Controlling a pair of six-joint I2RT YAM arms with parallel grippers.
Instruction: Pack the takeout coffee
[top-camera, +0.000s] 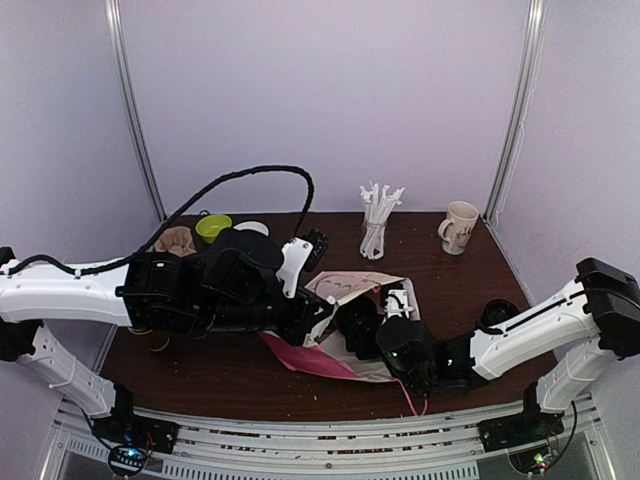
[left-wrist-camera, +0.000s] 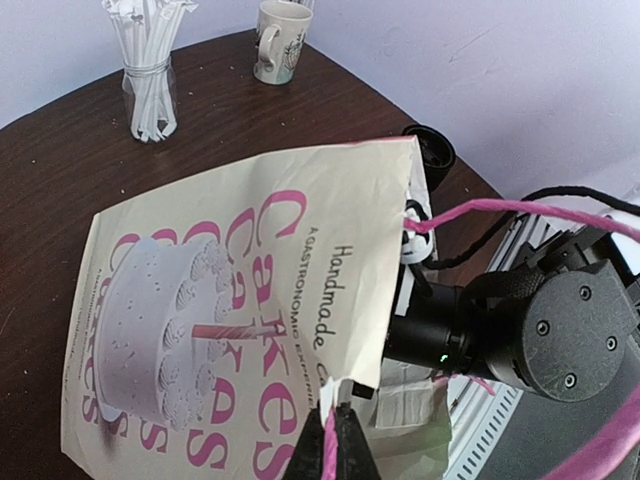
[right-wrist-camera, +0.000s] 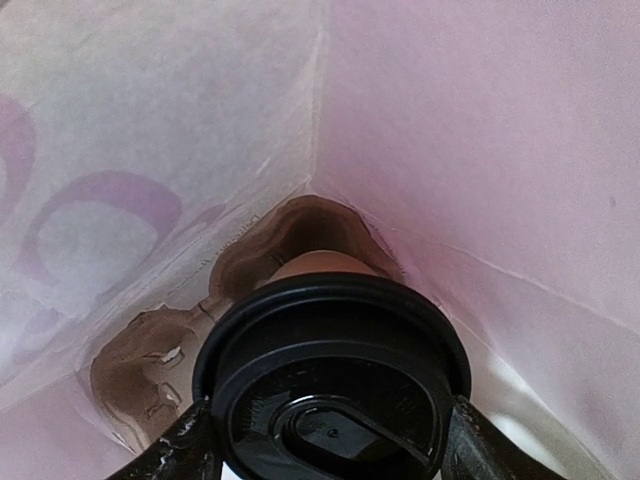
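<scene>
takeout coffee (right-wrist-camera: 330, 390): already inside the paper bag (left-wrist-camera: 230, 300), top toward the mouth, base toward the folded bottom, seemingly not yet set down there. clasped from both sides by the right gripper (right-wrist-camera: 328, 455), reached in through the opening to carry it deep. left gripper (left-wrist-camera: 335, 440) clenched on the bag's rim beside the pink handle (left-wrist-camera: 520, 205), lifting that side to hold the mouth open. bag lying mid-desk (left-wrist-camera: 60, 170), toward the near edge.
</scene>
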